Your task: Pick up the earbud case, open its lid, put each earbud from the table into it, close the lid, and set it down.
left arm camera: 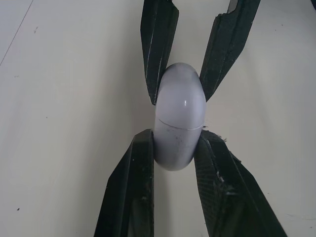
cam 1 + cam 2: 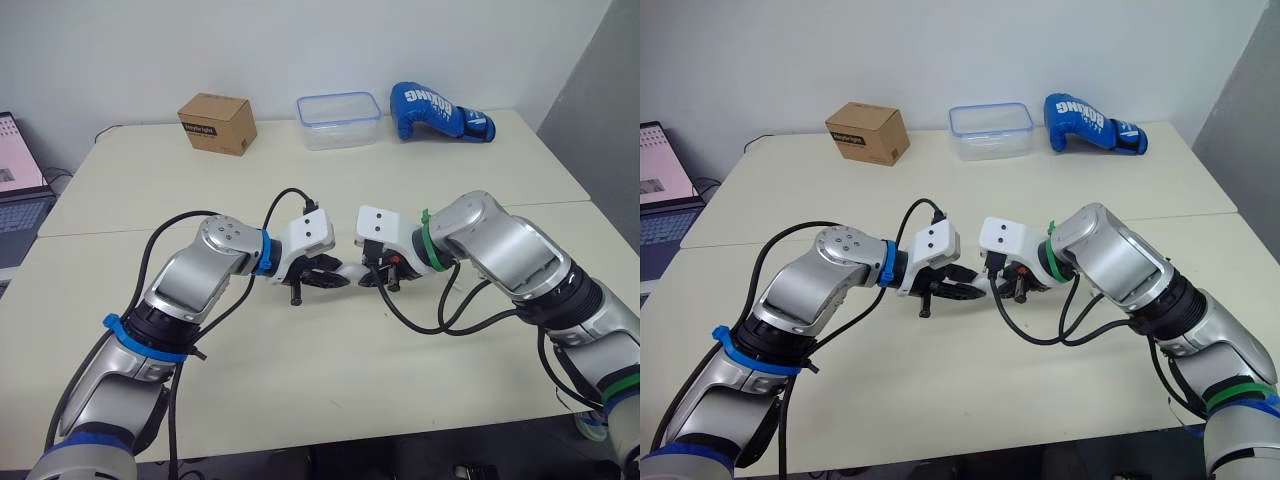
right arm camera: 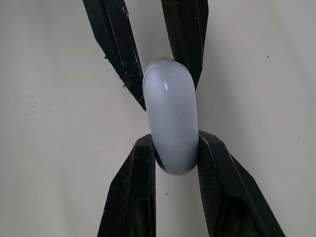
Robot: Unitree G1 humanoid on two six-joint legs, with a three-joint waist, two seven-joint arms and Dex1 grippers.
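Beige table [image 2: 300, 370], over middle: earbud case [image 1: 178, 116] aloft, closed, left gripper [image 2: 325, 278] and right gripper [image 2: 378, 272] jaws both clamped on opposite ends. Likely light, glossy, slippery; grip flanks, keep seam clear.

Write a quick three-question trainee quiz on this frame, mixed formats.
1. True or false: the earbud case lies untouched on the table.
2. What stands between the cardboard box and the blue boxing glove? A) laptop B) clear plastic container C) earbud case
3. Short answer: is the case's lid open or shut?

Key
1. False: the left gripper and the right gripper both clamp it between their fingers.
2. B.
3. Shut: its seam shows as a thin closed line.
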